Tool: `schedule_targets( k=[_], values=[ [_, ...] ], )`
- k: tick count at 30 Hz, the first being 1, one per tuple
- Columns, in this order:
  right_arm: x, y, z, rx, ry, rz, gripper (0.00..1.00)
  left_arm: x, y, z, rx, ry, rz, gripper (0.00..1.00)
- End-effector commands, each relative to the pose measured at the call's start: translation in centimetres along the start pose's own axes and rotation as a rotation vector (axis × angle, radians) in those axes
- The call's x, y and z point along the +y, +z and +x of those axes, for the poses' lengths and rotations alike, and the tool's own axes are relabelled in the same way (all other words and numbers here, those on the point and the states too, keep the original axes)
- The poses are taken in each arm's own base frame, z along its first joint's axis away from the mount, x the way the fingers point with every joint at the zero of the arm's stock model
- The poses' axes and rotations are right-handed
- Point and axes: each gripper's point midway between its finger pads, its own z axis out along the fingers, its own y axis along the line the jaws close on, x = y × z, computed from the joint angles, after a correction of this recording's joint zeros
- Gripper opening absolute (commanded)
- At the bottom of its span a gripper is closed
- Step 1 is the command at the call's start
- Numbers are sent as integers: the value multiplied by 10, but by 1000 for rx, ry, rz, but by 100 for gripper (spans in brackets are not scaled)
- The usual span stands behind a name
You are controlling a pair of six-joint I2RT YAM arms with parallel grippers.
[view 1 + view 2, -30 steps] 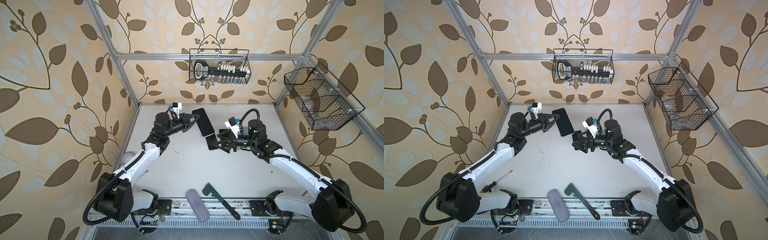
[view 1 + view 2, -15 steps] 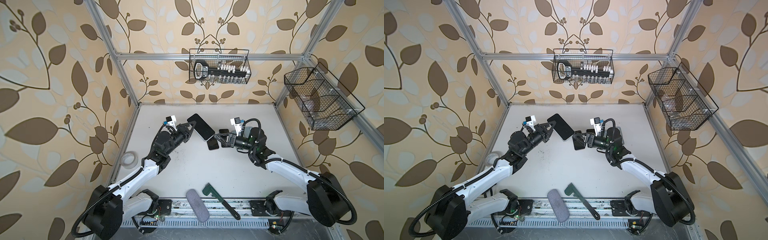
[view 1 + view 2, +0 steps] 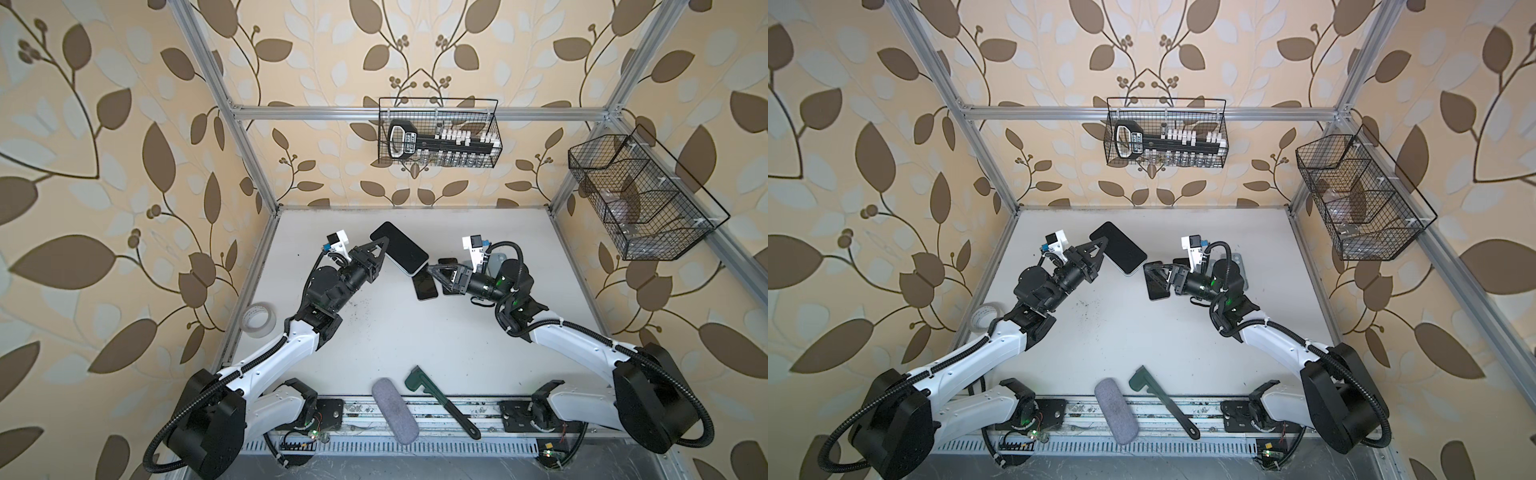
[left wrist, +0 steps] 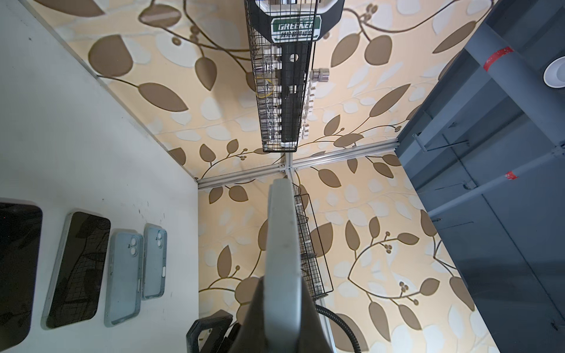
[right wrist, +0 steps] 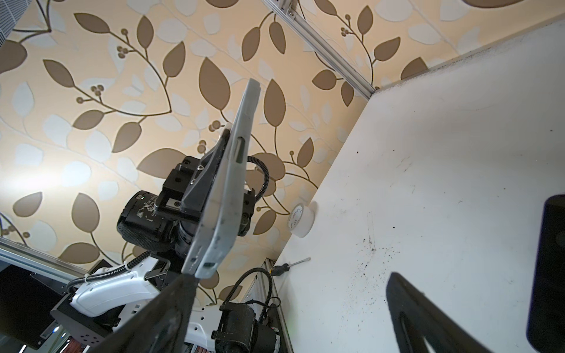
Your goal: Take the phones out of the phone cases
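L pincer [image 3: 382,249]: clenched on cased phone [image 3: 403,251], held above counter [image 3: 415,332].
R pincer [image 5: 289,276]: released, wide, one finger by phone's end.

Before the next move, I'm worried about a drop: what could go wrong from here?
The left pincer pinches the cased phone by one edge only, in mid-air; a push from the open right pincer could twist it loose. Falling, it would likely hit the spare phones lying on the table near it.
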Motion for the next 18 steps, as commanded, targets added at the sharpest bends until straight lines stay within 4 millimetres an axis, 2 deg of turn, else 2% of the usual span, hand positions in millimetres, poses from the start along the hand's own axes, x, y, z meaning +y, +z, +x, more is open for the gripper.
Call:
schedule_targets(
  k=[1, 6, 18],
  values=[
    [10, 1, -5, -35, 2, -40, 97, -48, -2, -5, -27, -6, 173, 0],
    [16, 5, -7, -32, 0, -68, 97, -47, -2, -3, -22, -13, 173, 0],
    [15, 7, -8, -32, -5, -75, 96, -54, -1, 2, -5, -19, 193, 0]
  ],
)
